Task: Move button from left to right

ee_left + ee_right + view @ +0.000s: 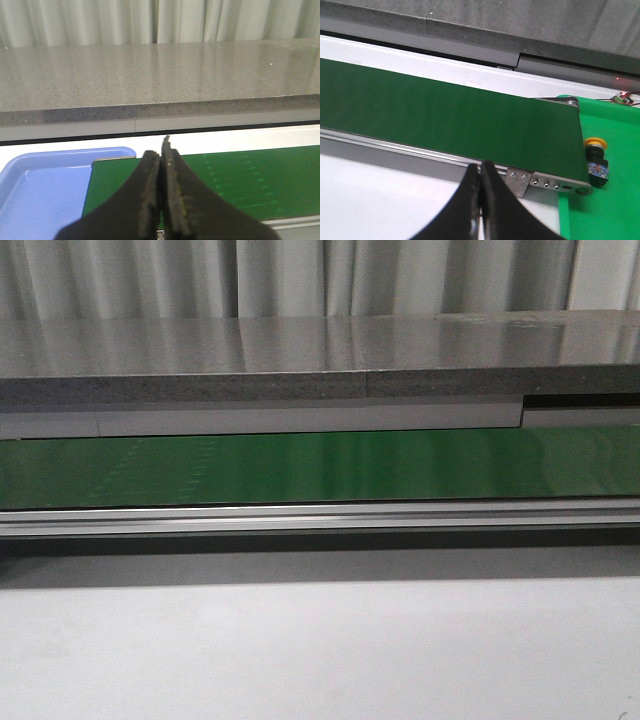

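From the front we see only the green conveyor belt; both arms and the button are out of that frame. Our left gripper hangs with jaws pressed together, empty, the blue tray, cut off at the frame edge, just beside it. Our right gripper is likewise closed on nothing, and the button stands upright on the bright green surface just past the belt's end, apart from its fingertips.

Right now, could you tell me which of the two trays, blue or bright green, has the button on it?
The bright green tray at the belt's right end; the button stands there. The blue tray shows nothing inside.
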{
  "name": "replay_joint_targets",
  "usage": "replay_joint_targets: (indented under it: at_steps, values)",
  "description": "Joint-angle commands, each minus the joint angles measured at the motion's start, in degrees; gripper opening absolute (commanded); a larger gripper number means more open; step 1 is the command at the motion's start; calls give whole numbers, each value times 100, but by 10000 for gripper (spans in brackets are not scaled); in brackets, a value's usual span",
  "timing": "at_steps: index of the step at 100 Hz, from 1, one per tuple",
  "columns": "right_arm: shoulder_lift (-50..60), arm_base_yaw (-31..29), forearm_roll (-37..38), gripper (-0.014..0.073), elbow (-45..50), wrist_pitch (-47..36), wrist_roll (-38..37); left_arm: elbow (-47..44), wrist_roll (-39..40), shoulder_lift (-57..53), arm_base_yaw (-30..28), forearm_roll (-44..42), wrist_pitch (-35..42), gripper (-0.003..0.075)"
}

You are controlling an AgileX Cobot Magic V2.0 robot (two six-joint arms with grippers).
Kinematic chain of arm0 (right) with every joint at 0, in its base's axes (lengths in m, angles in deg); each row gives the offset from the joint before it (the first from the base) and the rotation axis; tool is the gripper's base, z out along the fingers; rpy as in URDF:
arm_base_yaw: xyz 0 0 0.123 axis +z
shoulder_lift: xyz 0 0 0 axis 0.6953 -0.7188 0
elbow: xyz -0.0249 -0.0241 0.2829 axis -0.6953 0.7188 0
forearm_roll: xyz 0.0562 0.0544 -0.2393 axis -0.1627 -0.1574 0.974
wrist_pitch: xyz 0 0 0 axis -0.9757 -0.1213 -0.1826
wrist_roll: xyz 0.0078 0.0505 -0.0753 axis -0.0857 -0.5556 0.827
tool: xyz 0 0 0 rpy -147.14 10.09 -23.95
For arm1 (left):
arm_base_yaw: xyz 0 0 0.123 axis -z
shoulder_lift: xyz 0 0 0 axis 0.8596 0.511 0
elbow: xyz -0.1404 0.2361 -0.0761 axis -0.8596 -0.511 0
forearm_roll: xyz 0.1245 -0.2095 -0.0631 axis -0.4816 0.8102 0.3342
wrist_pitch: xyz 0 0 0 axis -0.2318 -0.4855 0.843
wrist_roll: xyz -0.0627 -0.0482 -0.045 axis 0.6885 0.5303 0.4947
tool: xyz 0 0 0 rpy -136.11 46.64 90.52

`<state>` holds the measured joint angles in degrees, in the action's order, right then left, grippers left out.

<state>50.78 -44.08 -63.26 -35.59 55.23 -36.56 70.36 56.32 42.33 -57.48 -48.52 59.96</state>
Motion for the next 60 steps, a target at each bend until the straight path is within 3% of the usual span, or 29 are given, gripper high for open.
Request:
replay_joint_targets:
  at_steps: [1,23,47,60]
  values:
    - [-28,-33,-14,-68,-110,-466,-4,152,14,44,44,82,439,-20]
    - [199,180,18,-68,217,-1112,-123,152,14,44,44,82,439,-20]
    - [1010,745,820,-68,952,-1849,-1245,152,14,44,44,82,439,-20]
    - [1426,786,950,-68,1449,-2155,-1434,152,14,44,44,82,439,-20]
